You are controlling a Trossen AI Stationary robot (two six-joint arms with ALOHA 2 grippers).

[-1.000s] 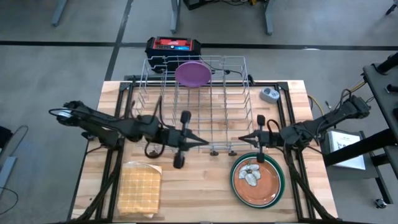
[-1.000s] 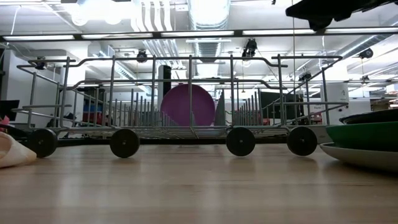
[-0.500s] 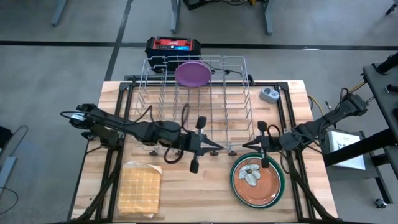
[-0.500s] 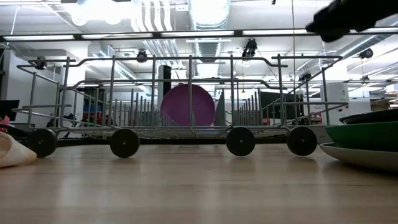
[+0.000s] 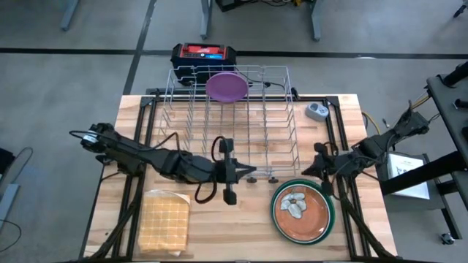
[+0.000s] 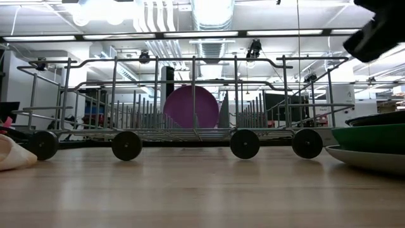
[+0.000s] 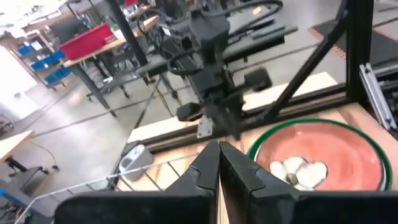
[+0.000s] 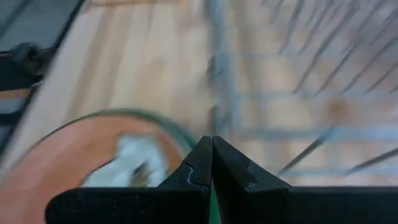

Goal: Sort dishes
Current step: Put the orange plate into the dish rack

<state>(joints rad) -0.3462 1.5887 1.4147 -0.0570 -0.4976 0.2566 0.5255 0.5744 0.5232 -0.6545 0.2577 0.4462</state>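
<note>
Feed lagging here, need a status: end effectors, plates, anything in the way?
Left end effector shut, empty, at rack front. Right end effector shut, empty, by plate stack. Purple plate racked. Nothing blocking.

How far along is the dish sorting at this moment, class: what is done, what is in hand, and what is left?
Done: the purple plate stands upright in the wire rack. In hand: nothing; the left gripper hovers at the rack front and the right gripper by the stack, both shut and empty. Left: the brown plate and the green plate under it on the table.
</note>
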